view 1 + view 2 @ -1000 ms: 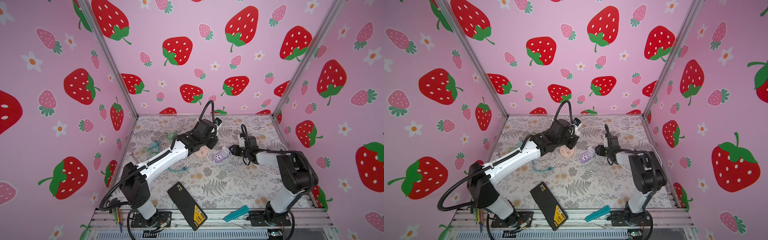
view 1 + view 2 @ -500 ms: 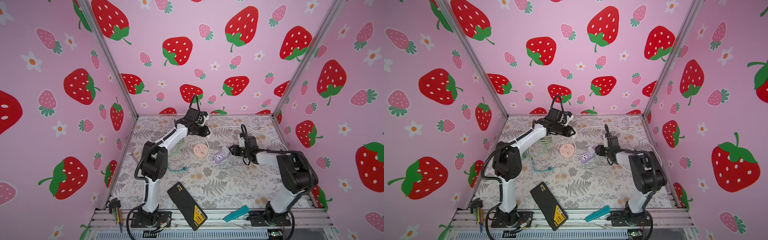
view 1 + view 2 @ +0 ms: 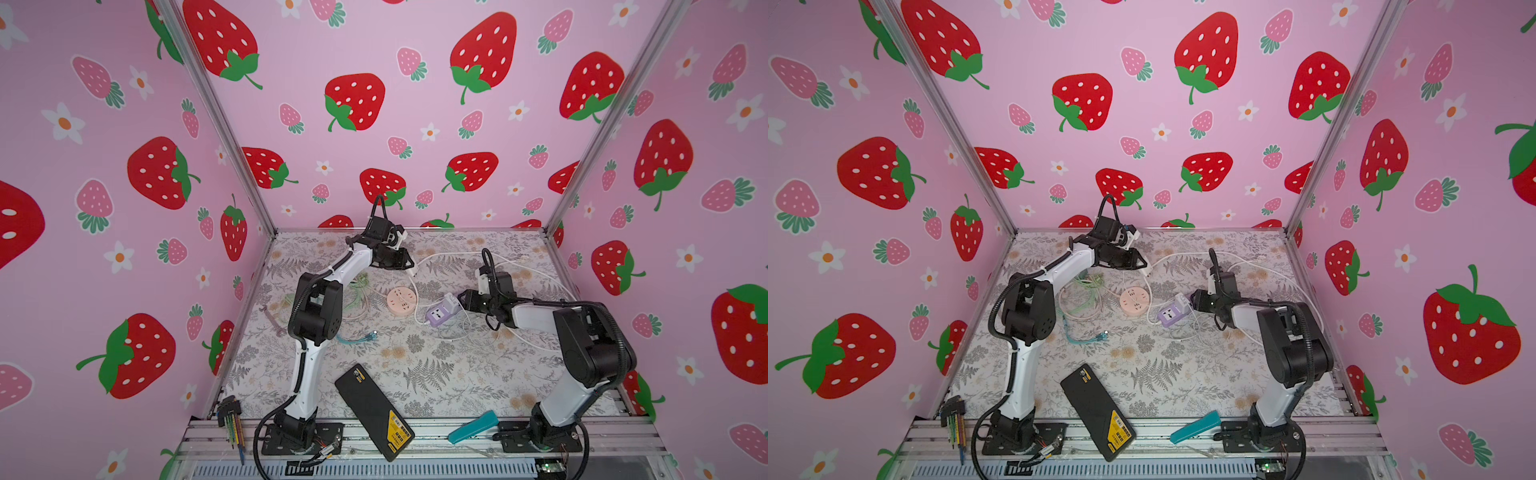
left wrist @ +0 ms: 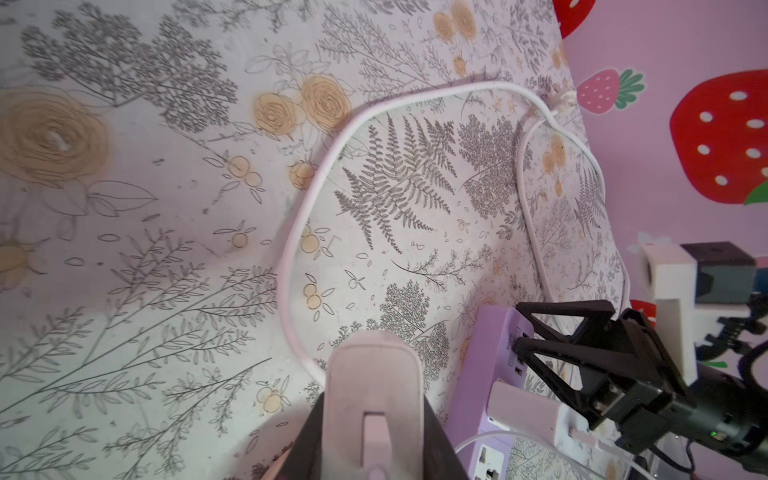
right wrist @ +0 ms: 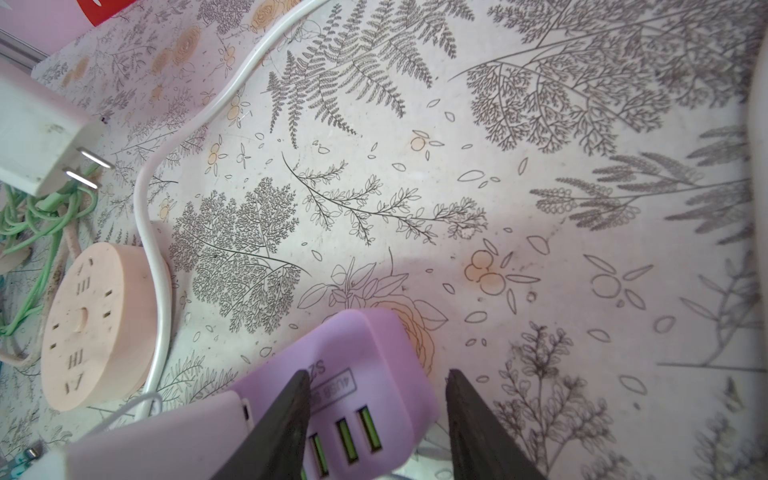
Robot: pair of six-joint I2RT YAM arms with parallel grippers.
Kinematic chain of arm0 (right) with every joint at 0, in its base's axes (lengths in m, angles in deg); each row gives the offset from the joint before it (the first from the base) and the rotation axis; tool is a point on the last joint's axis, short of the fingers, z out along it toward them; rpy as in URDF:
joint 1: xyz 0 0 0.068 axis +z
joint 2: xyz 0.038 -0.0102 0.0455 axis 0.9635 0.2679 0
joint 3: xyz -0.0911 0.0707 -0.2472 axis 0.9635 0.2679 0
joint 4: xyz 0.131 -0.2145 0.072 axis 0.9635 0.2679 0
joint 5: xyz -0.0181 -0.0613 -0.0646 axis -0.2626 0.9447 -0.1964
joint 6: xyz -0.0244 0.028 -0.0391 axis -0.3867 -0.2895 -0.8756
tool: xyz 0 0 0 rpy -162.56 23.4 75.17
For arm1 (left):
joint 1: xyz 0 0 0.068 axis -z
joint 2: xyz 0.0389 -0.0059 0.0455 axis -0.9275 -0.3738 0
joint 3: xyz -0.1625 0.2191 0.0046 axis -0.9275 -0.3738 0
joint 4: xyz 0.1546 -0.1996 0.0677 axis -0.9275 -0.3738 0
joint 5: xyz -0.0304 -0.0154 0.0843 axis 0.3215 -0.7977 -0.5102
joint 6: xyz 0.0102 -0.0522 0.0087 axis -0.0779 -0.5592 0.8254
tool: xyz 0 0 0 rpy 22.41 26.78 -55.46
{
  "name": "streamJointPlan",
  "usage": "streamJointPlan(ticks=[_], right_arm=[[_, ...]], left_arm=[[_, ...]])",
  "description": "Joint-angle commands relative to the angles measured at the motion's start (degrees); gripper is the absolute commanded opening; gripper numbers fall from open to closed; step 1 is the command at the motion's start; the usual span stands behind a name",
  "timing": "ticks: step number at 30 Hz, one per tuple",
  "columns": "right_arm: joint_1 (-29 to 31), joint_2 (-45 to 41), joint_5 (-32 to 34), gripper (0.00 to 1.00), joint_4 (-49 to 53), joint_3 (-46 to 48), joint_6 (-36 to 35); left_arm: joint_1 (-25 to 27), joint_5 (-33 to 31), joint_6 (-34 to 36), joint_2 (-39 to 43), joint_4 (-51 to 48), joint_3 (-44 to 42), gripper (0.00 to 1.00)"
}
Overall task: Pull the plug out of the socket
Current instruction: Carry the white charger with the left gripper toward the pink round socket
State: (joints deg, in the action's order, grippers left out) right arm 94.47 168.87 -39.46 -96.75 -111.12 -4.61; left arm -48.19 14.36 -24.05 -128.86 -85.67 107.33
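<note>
Calling it done: my left gripper (image 3: 409, 266) jaws clamp the plug (image 5: 41, 137) clear above the socket (image 3: 401, 300), right gripper (image 3: 462, 300) jaws pinch the purple strip (image 3: 441, 316).

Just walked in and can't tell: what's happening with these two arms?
The left gripper holds a white plug in the air, prongs bare, clear of the round pink socket on the table. The right gripper grips one end of the purple power strip beside it. The plug is already out.
</note>
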Motion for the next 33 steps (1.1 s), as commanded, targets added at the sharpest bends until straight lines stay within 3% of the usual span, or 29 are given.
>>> streamJointPlan(ticks=[1, 20, 23, 29, 33], right_arm=[[0.82, 2.38, 2.25, 0.54, 10.28, 1.75, -1.91], [1.0, 2.37, 2.63, 0.54, 10.41, 1.66, -2.07], [1.0, 2.37, 2.67, 0.54, 10.46, 1.58, -2.11], [1.04, 2.3, 2.82, 0.54, 10.5, 1.62, -2.1], [1.08, 2.3, 2.8, 0.54, 10.51, 1.58, -2.13]], left_arm=[[-1.89, 1.56, -2.23, 1.72, 2.18, -1.65, 0.1], [-5.7, -1.07, -6.32, -3.87, 2.61, -2.2, 0.2], [-5.88, -1.97, -6.6, -4.09, 2.44, -2.22, 0.26], [-6.32, -6.06, -5.29, -4.27, -0.08, -1.93, 0.47], [-6.76, -9.68, -4.45, -3.32, -1.7, -2.09, 0.52]])
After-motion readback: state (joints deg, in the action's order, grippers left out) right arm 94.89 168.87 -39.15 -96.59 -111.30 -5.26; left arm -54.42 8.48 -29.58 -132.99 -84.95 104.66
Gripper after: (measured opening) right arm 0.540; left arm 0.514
